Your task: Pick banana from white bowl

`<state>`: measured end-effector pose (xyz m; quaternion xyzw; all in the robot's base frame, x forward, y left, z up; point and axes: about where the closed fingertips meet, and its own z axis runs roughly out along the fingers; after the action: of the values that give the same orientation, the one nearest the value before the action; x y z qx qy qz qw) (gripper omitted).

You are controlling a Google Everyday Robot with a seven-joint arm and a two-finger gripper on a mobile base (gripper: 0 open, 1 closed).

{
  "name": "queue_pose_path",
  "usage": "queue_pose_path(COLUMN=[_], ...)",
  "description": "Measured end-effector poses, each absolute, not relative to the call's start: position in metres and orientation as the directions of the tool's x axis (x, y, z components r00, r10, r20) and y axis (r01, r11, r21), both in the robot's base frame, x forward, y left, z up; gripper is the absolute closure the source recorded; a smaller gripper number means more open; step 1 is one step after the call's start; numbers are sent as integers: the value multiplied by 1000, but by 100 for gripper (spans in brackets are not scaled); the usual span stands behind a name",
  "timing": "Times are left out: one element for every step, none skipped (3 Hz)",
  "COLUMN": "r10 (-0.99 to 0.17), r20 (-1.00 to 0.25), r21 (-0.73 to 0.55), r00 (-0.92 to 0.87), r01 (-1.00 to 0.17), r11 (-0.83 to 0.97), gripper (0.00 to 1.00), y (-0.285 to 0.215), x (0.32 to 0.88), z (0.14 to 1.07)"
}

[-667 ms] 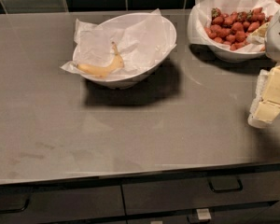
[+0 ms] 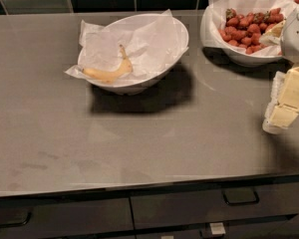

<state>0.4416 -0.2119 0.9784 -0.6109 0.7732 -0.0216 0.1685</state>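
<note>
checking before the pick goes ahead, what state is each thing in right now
banana: lying on the paper inside the white bowl, not held
white bowl: upright on the counter, paper overhanging its rim
strawberry bowl: upright, paper-lined, full of strawberries
gripper: at the far right over the counter, well apart from the banana
drawers: shut

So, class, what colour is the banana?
Yellow banana, in the camera view; gripper hangs at the right edge.
</note>
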Motion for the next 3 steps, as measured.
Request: queue_pose_path(r10=[-942,-891,-817], r20=[-323,-452,-550], r21=[-223,-217,-230], r00=[-96,47,174], r01=[-959,-974,-972], r11=[174,58,-53], gripper=[0,0,0], y=[-192,-160,-119], x=[465,497,528], z=[982,994,1010])
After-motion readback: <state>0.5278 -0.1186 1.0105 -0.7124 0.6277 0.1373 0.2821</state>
